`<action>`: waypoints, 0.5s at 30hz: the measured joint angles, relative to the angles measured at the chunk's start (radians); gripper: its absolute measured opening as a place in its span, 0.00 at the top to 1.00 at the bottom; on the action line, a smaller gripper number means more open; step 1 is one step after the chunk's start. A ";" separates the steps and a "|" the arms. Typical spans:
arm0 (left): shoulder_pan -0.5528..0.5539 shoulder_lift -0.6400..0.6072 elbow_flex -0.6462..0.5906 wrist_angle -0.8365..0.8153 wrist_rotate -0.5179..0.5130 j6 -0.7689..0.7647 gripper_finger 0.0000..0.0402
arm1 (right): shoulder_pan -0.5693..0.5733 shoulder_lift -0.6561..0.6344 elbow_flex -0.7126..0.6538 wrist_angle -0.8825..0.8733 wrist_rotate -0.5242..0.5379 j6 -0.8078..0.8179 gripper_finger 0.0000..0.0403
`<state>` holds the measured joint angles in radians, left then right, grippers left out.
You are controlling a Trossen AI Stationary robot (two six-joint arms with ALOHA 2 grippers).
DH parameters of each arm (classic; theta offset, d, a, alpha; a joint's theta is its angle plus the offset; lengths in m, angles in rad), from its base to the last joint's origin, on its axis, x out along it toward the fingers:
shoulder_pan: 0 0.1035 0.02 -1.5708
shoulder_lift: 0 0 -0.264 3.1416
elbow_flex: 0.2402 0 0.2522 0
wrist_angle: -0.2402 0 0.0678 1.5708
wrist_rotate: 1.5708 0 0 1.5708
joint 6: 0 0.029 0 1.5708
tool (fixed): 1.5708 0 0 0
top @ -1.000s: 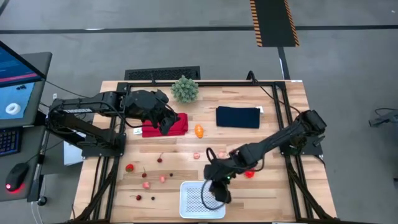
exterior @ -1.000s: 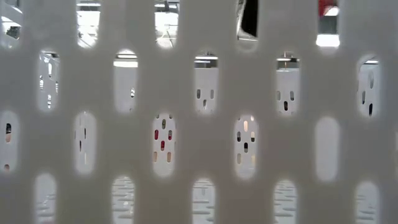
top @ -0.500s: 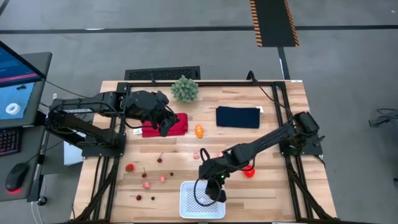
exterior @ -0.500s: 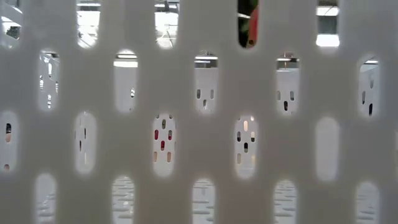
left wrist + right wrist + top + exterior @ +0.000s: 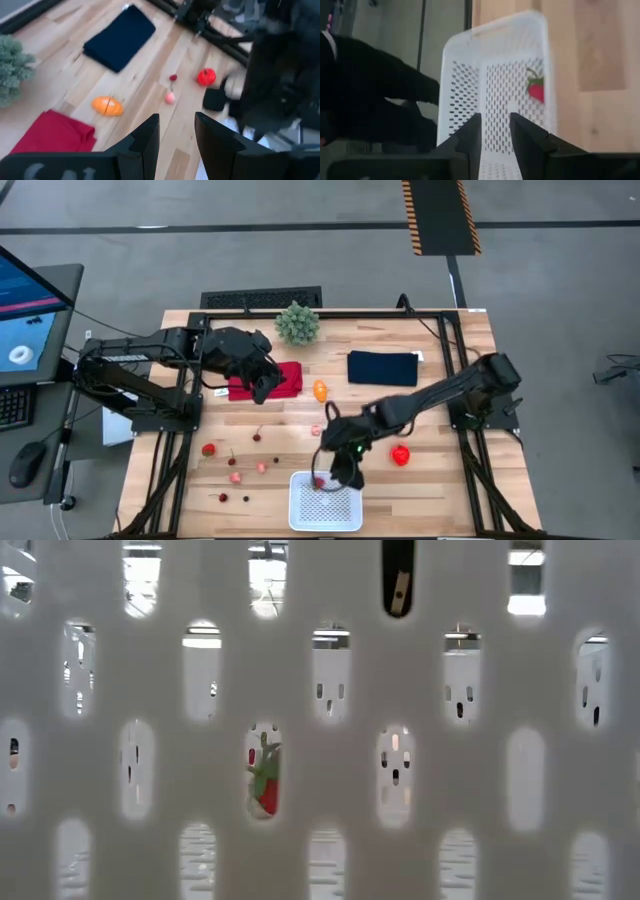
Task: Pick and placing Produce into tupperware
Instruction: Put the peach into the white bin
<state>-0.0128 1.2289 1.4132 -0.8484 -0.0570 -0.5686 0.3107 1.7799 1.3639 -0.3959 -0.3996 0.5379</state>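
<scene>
Right claw [image 5: 345, 475] hangs over the far edge of the white tupperware [image 5: 300, 518], its two dark fingers [image 5: 470, 137] a little apart with nothing between them. A strawberry [image 5: 536, 90] lies loose inside the tupperware against one wall; the right wrist view shows it plainly, red with a green cap, clear of the fingers. From overhead it is only a red speck by the container's far wall, just left of its middle, half under the arm. The low view looks straight through the slotted wall and catches a red and green sliver of that berry in one slot, with a dark piece of the arm in a slot higher up.

Outward on the bench [image 5: 450, 360], the overhead view takes in the rest of the produce: a red pepper piece [image 5: 400, 455] just right of the arm, an orange piece [image 5: 319, 391], and a scatter of small strawberries, pinkish bits and cherries to the tupperware's left.

Left claw [image 5: 262, 388] waits above the red cloth [image 5: 285, 378], fingers slightly parted and holding nothing; its wrist view shows the navy cloth [image 5: 120, 37] beyond.
</scene>
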 joint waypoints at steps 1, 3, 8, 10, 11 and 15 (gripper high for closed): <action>0.000 0.000 0.000 -0.019 0.000 0.000 0.72 | -0.017 -0.023 0.001 -0.001 0.004 -0.004 0.68; 0.000 0.000 0.000 -0.071 -0.005 -0.002 0.72 | -0.048 -0.076 0.000 -0.050 0.025 -0.014 0.68; 0.000 -0.001 -0.008 -0.139 -0.054 0.027 0.72 | -0.121 -0.197 0.000 -0.135 0.088 -0.023 0.70; 0.000 0.000 -0.021 -0.144 -0.049 0.049 0.72 | -0.143 -0.238 0.000 -0.178 0.108 -0.022 0.70; 0.000 0.002 -0.031 -0.132 -0.040 0.059 0.72 | -0.152 -0.258 0.000 -0.205 0.119 -0.018 0.70; 0.000 0.051 -0.069 -0.123 -0.017 0.069 0.70 | -0.172 -0.327 0.000 -0.277 0.181 0.014 0.71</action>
<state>-0.0124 1.2800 1.3445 -0.9713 -0.0741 -0.5001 0.1385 1.4530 1.3640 -0.6734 -0.2183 0.5520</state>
